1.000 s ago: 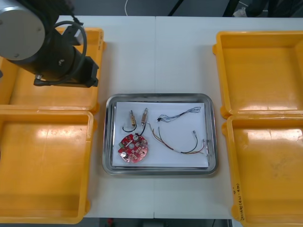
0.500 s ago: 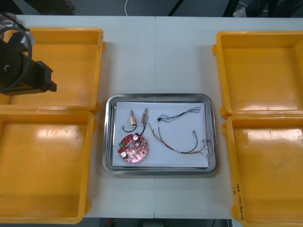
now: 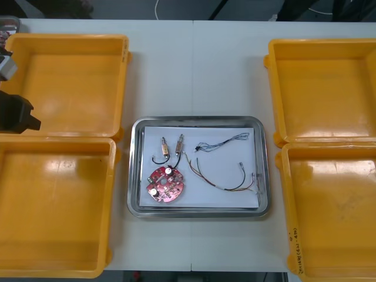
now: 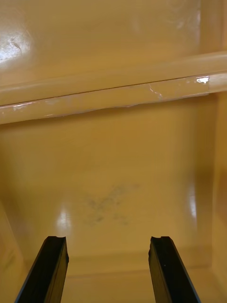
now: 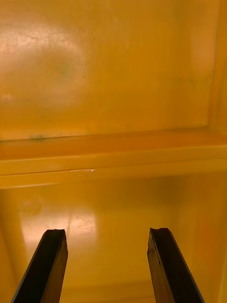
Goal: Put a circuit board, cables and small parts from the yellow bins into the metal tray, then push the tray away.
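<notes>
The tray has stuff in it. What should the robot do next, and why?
Probably bring the open right gripper to the shiny metal tray's right rim, ready to push. The round red circuit board, thin cables and small metal parts already lie inside, and the yellow plastic bins look bare. The open left gripper also hovers over a bin.

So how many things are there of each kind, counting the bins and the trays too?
Yellow bins: 4
Metal trays: 2
Red circuit board: 1
Blue and white cable: 1
Red and yellow cable: 1
Small metal parts with black cables: 2
Total: 11
</notes>
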Tool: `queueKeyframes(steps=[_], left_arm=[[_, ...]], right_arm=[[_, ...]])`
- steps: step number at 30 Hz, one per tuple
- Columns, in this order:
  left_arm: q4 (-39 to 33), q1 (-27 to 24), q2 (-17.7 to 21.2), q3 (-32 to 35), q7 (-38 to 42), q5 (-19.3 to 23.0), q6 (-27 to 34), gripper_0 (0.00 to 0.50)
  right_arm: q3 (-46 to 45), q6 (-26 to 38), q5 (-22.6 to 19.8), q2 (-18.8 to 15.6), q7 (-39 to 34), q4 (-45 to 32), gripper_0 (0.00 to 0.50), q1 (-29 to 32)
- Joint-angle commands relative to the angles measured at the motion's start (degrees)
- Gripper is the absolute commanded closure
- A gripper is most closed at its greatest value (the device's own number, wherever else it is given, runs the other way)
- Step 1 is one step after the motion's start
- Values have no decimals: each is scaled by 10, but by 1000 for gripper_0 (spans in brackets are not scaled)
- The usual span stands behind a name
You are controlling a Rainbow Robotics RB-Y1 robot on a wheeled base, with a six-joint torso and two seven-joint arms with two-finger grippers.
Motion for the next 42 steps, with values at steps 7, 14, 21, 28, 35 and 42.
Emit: queueKeyframes(steps=[7,14,21,28,35,42], left_arm=[[-23,54,25,50,-31,7,4,0],[-23,67,25,56,-36,6,4,0],[-23,71,25,56,-36,5,4,0],[-23,70,25,56,-36,5,4,0],[-23,70,25,56,-36,5,4,0],[-23,70,25,56,-36,5,4,0]], right_arm=[[26,2,-27,-34,-8,-107,0,6],[86,2,-83,-37,-4,-149,0,-29],[173,2,-107,-42,7,-165,0,-95],[305,2,-77,-42,27,-166,0,-172],[454,2,-33,-36,48,-165,0,-257],[572,2,22,5,72,-166,0,-314]])
